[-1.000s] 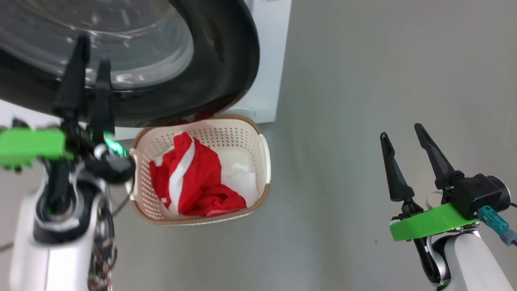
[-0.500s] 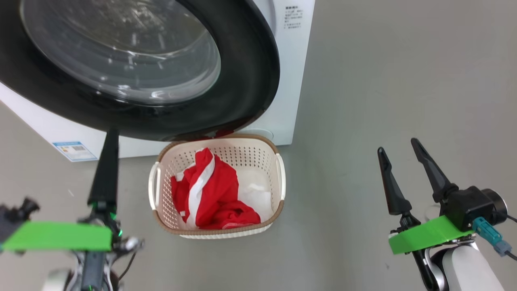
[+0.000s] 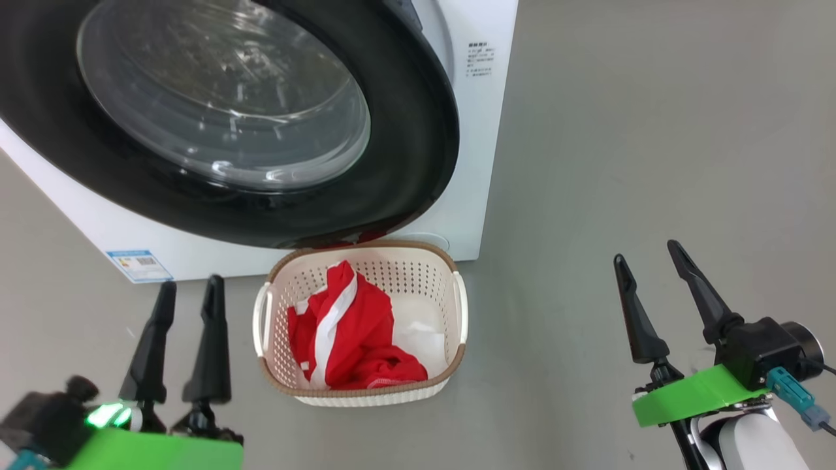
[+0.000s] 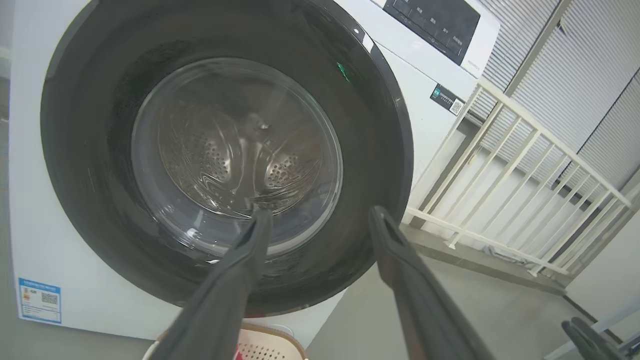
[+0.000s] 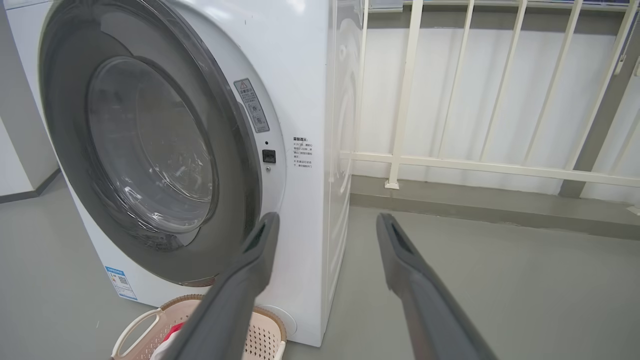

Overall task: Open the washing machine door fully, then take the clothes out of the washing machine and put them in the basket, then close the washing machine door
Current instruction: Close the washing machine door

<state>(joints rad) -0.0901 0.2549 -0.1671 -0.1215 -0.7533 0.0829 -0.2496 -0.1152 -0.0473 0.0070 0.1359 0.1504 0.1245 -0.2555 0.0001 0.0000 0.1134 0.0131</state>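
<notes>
The washing machine (image 3: 480, 130) stands ahead, and its door (image 3: 418, 163), a black rim around a glass bowl, stands partly open. It is not latched. The right wrist view shows the door (image 5: 150, 150) with a strip of white front and a latch hole beside it. On the floor under the door sits the basket (image 3: 405, 271), holding red clothes (image 3: 353, 333) with white stripes. My left gripper (image 3: 192, 282) is open and empty, low, left of the basket. My right gripper (image 3: 645, 250) is open and empty, far right.
A blue label (image 3: 139, 264) sits low on the machine's front. Grey floor spreads to the right of the basket. In the right wrist view a white railing (image 5: 450, 165) runs along the wall beside the machine, and the basket (image 5: 131, 326) shows under the door.
My left gripper has dropped back from the door's rim to low beside the basket. The head camera has shifted, bringing more of the machine into view. The right gripper has hardly moved.
</notes>
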